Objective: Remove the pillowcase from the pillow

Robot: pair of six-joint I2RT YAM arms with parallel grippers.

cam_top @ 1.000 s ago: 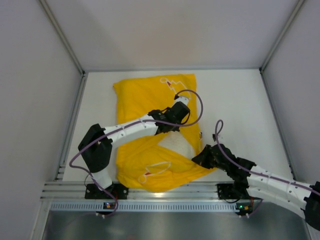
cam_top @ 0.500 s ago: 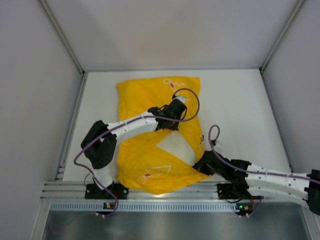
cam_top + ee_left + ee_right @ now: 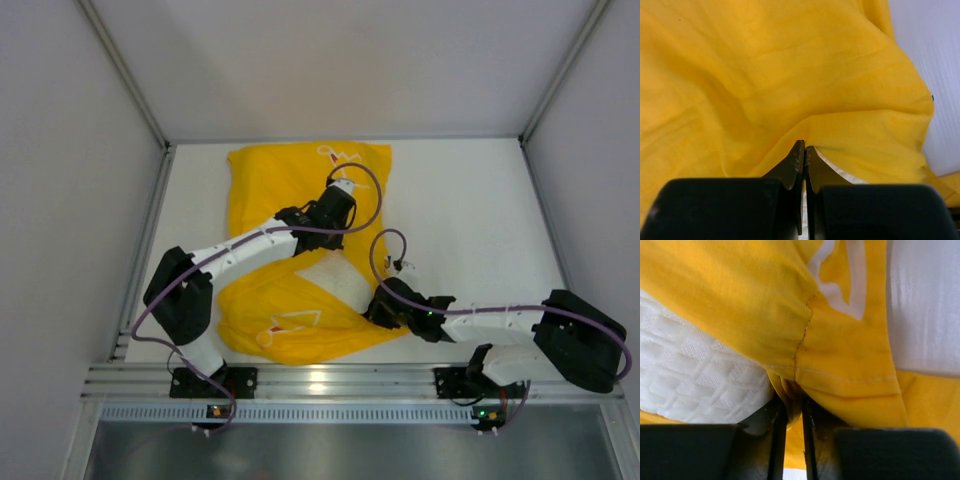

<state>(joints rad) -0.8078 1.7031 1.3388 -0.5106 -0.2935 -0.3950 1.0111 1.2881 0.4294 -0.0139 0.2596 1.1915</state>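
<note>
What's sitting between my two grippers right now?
In the top view, an uncovered white patch of the pillow lies between the left gripper and the right gripper, with yellow pillowcase fabric around it.

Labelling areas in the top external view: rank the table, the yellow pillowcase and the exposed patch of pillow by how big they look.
1. table
2. pillowcase
3. exposed pillow patch, clearly smallest; the rest of the pillow is hidden in the case.
</note>
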